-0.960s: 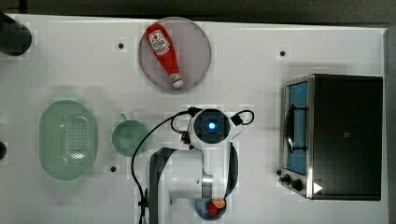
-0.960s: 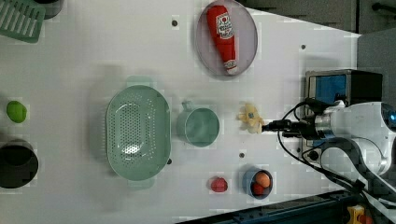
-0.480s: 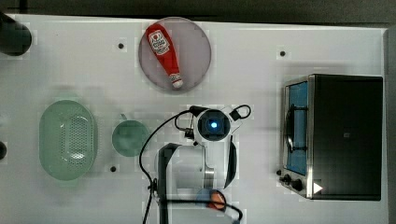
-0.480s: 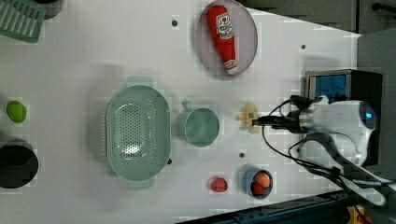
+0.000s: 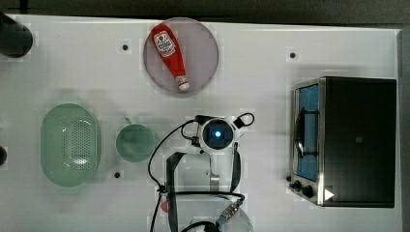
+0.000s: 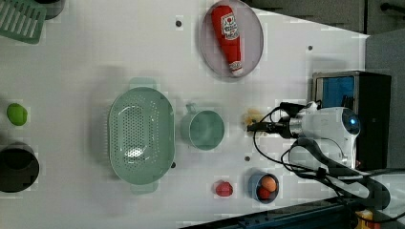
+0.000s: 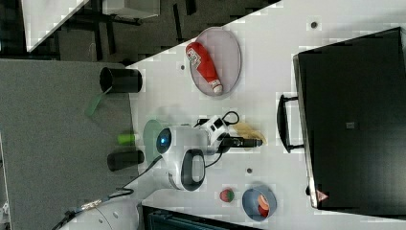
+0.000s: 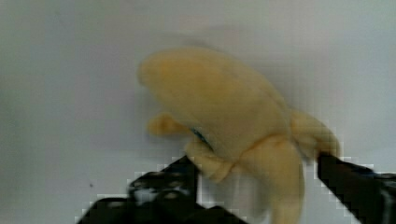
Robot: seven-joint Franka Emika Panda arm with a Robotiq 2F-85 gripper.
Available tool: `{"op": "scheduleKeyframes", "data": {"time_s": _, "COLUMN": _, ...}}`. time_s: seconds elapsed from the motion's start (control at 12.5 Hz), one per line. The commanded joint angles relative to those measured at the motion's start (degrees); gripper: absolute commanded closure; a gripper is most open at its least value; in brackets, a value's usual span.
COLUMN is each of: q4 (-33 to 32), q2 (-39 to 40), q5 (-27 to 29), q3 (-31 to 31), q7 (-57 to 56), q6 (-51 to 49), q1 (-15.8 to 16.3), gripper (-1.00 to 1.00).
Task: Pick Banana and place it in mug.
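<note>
in the left view, the mug (image 6: 203, 130) sits left of the banana (image 6: 251, 116) on the white surface (image 6: 95, 57). my tool (image 8: 257, 186) straddles the banana, fingers (image 8: 168, 184) apart. the red bottle's (image 6: 228, 36) label is unreadable.

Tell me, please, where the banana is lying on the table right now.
In the left view the banana lies on the white table just right of the green mug, at the tips of the gripper, below the ketchup plate.
</note>
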Motion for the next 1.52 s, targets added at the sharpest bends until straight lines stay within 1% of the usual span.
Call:
{"op": "scheduleKeyframes", "data": {"time_s": 0.08, "q4": 0.2, "q2": -2.8, "q5": 0.0, "q3": 0.4, "q7": -2.9, "q6": 0.9, "q1": -0.5, "gripper": 0.08}}
{"op": "scheduleKeyframes", "data": {"time_s": 0.16, "q4": 0.1, "q2": -3.1, "q5": 0.0, "q3": 0.5, "q7": -3.0, "q6": 0.9, "q1": -0.5, "gripper": 0.27}}
{"op": "scheduleKeyframes", "data": {"time_s": 0.24, "q4": 0.0, "q2": -3.5, "q5": 0.0, "q3": 0.4, "q7": -2.9, "q6": 0.7, "q1": -0.5, "gripper": 0.37}}
{"op": "scheduleKeyframes", "data": {"time_s": 0.48, "q4": -0.2, "q2": -7.7, "q5": 0.7, "q3": 0.1, "q7": -3.0, "q6": -0.4, "q1": -1.1, "gripper": 0.37}}
{"op": "scheduleKeyframes", "data": {"time_s": 0.56, "q4": -0.2, "q2": -10.6, "q5": 0.8, "q3": 0.0, "q7": -2.9, "q6": -3.3, "q1": -1.4, "gripper": 0.37}}
{"op": "scheduleKeyframes", "data": {"time_s": 0.8, "q4": 1.6, "q2": -21.7, "q5": 0.8, "q3": -0.1, "q7": -2.9, "q6": -16.9, "q1": -1.5, "gripper": 0.37}}
{"op": "scheduleKeyframes", "data": {"time_s": 1.04, "q4": 4.0, "q2": -30.0, "q5": 0.8, "q3": 0.9, "q7": -2.6, "q6": -28.9, "q1": -1.1, "gripper": 0.37}}
{"op": "scheduleKeyframes", "data": {"time_s": 1.2, "q4": 6.3, "q2": -34.5, "q5": 0.8, "q3": 2.5, "q7": 1.2, "q6": -35.4, "q1": -0.5, "gripper": 0.37}}
{"op": "scheduleKeyframes", "data": {"time_s": 1.36, "q4": 7.7, "q2": -37.4, "q5": 1.6, "q3": 5.1, "q7": 6.1, "q6": -40.9, "q1": 0.5, "gripper": 0.37}}
{"op": "scheduleKeyframes", "data": {"time_s": 1.52, "q4": 8.4, "q2": -37.8, "q5": 6.8, "q3": 8.5, "q7": 12.9, "q6": -42.4, "q1": 2.1, "gripper": 0.37}}
